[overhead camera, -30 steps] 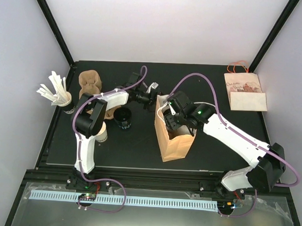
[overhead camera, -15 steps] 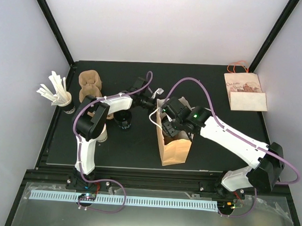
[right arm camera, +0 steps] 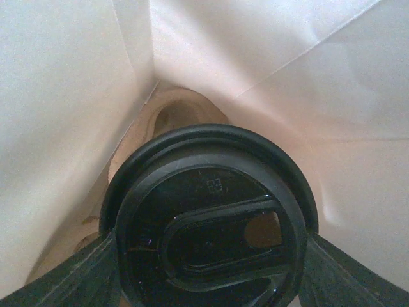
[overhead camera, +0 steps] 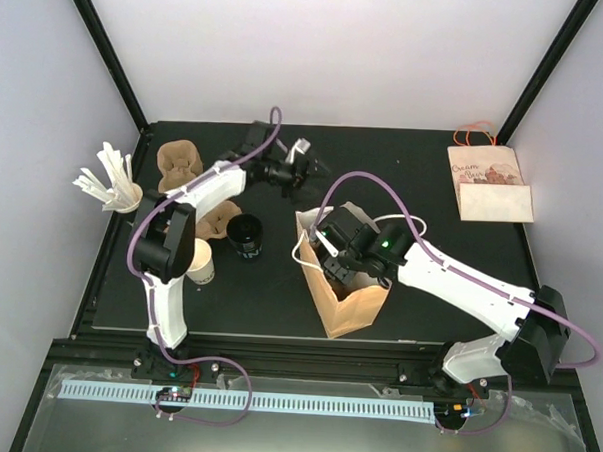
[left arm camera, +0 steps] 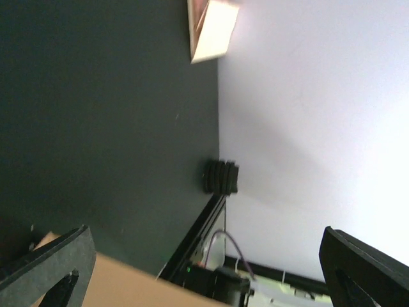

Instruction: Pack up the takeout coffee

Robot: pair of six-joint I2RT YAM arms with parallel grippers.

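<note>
Coffee cup (right arm camera: 211,224), only its glossy black lid showing, is held by right end effector (overhead camera: 338,256) inside creased bag (overhead camera: 356,306); left end effector (overhead camera: 296,164) spreads wide.

Lidded cup (right arm camera: 211,224) inside standing bag (overhead camera: 350,300), lidless cup (overhead camera: 245,238) to its left.

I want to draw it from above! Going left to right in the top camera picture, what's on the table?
cup of stirrers → black cup → open brown bag → flat printed bag

Left jaws wide apart, right jaws clamped.
</note>
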